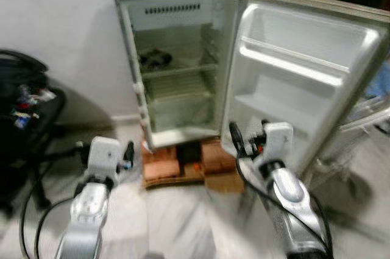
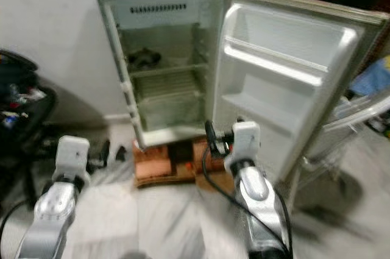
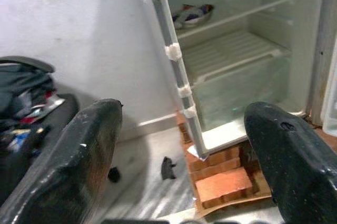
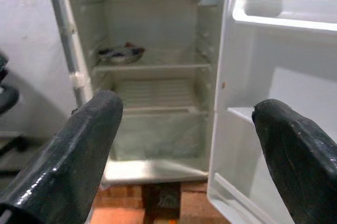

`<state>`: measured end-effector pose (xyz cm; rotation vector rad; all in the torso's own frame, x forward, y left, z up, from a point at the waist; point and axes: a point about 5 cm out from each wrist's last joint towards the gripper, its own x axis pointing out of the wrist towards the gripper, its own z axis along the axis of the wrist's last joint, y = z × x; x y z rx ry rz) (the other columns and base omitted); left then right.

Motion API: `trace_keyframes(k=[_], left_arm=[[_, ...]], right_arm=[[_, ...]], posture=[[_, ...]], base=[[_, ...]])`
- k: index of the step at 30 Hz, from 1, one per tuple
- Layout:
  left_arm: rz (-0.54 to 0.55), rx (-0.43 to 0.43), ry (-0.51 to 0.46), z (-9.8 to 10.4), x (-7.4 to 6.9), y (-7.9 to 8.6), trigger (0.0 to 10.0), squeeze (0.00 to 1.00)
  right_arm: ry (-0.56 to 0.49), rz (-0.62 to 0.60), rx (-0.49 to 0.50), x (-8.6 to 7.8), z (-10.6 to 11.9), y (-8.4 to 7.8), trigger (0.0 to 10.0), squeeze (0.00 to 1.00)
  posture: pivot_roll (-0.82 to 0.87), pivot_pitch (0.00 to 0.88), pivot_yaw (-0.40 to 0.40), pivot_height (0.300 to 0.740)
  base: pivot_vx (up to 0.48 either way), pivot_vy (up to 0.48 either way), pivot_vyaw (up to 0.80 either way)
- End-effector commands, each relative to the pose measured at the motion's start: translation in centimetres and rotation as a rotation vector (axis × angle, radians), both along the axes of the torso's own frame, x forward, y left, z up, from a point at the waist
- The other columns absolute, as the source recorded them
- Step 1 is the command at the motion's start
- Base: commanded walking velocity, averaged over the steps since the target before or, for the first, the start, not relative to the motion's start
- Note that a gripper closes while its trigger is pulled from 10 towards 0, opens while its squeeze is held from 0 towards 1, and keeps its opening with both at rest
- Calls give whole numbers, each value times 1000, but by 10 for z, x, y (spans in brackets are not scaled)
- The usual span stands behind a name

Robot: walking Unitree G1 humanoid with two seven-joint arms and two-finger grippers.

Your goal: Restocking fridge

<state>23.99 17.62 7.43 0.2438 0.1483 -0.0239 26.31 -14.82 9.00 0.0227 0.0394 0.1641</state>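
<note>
A small white fridge [image 1: 177, 70] stands on bricks against the wall, its door [image 1: 304, 76] swung wide to the right. The door shelves are bare. A dark bowl-like item [image 1: 155, 59] lies on the upper shelf, and it also appears in the wrist views [image 3: 190, 14] [image 4: 121, 52]. My left gripper [image 3: 181, 145] is open and holds nothing, low and left of the fridge's hinge-free edge. My right gripper [image 4: 184, 150] is open and empty, facing the cabinet and the inner door.
Red bricks [image 1: 161, 164] and cardboard lift the fridge off the tiled floor. A black chair piled with bags [image 1: 24, 106] stands at the left. A clear plastic chair [image 1: 365, 125] sits behind the door at the right. A small black scrap [image 3: 167, 167] lies on the floor.
</note>
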Motion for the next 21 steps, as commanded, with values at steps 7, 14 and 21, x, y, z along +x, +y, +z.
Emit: trace_keyframes(k=[7, 14, 21], left_arm=[[-17, 20, 5, -1, 0, -4, 10000, 0], [-24, 36, 34, -6, -3, -8, 10000, 0], [-28, 56, 34, -5, -4, -8, 10000, 0]], right_arm=[[1, 13, 27, 1, 4, 1, 10000, 0], [17, 65, 49, 3, 4, 6, 10000, 0], [23, 81, 53, 5, 3, 6, 10000, 0]], posture=[[67, 0, 7, 740], [76, 0, -4, 740], [79, 0, -9, 740]], base=[[0, -480, 366], [0, -480, 0], [0, -480, 0]])
